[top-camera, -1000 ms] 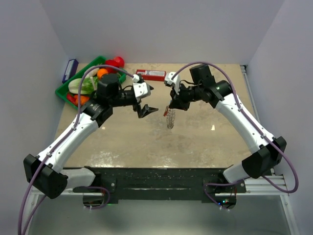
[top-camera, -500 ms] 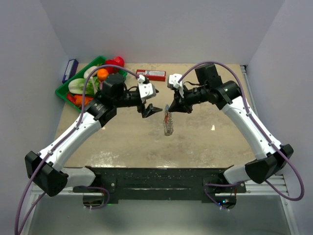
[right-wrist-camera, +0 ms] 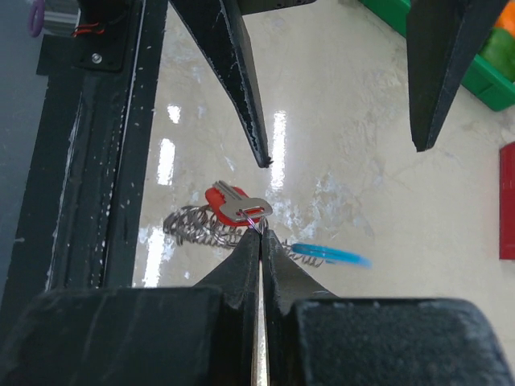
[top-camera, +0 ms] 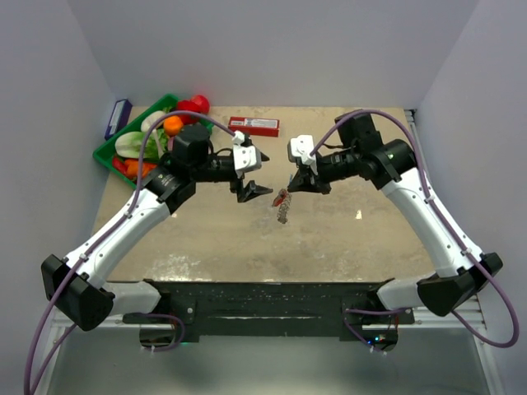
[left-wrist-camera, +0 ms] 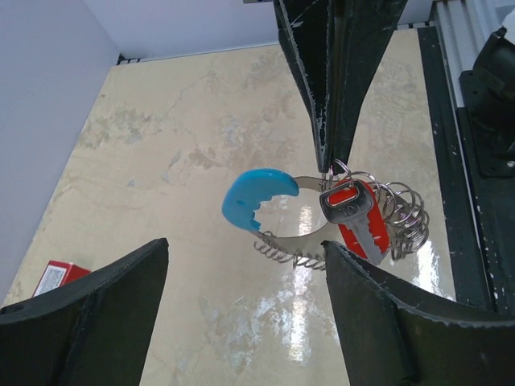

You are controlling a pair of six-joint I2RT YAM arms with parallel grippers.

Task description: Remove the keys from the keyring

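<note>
Right pincer [top-camera: 290,189] pinched shut on keyring [left-wrist-camera: 251,197], held above desk [top-camera: 346,239], keys [left-wrist-camera: 358,219] dangling, left pincer [top-camera: 258,174] wide open, empty, just left of it

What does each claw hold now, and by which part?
The right claw pinches the keyring at its top, beside the red key. The left claw is open and holds nothing.

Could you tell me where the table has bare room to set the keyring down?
Free: the table's near strip, keyring to front edge, and its right side beyond the right gripper. Crowded: back left, by the tray and red box.
</note>
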